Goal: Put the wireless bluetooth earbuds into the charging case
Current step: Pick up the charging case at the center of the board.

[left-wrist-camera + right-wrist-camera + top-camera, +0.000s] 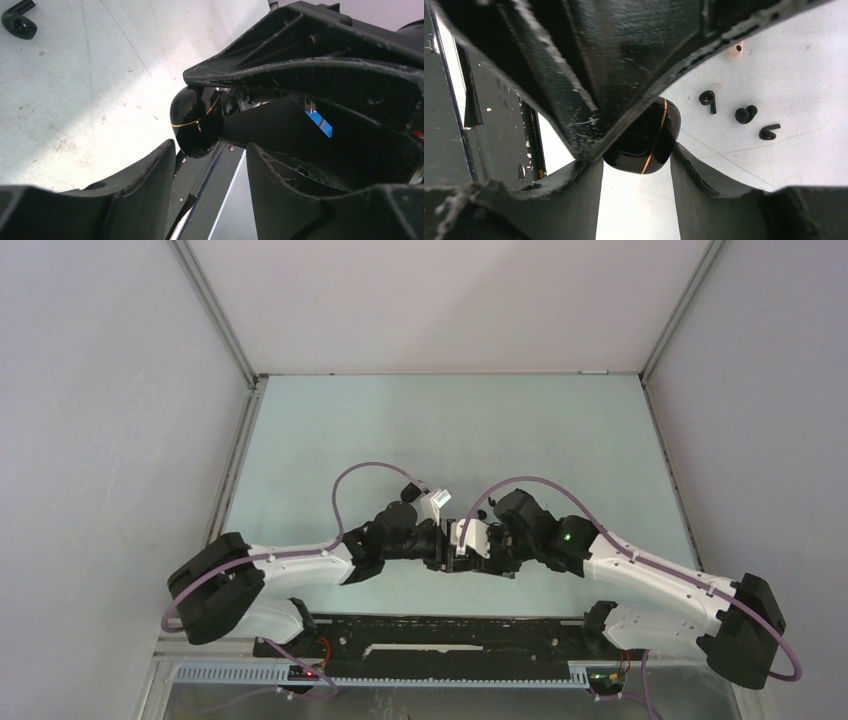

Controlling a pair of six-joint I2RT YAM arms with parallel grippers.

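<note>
A glossy black charging case (644, 140) with a thin gold seam hangs between the tips of my right gripper (636, 152), which is shut on it above the table. It also shows in the left wrist view (195, 120), just past the tips of my left gripper (210, 145), which is open with nothing between its fingers. In the top view the left gripper (445, 548) and right gripper (472, 545) meet tip to tip and hide the case. Three black earbuds (708, 99), (745, 115), (769, 132) and a whitish one (735, 50) lie on the table. A larger black thing (19, 21) lies just beyond my left gripper.
A black rail (440, 635) runs along the table's near edge, close under both grippers; it also shows in the right wrist view (454, 125). White walls enclose the pale table (450, 430) on three sides.
</note>
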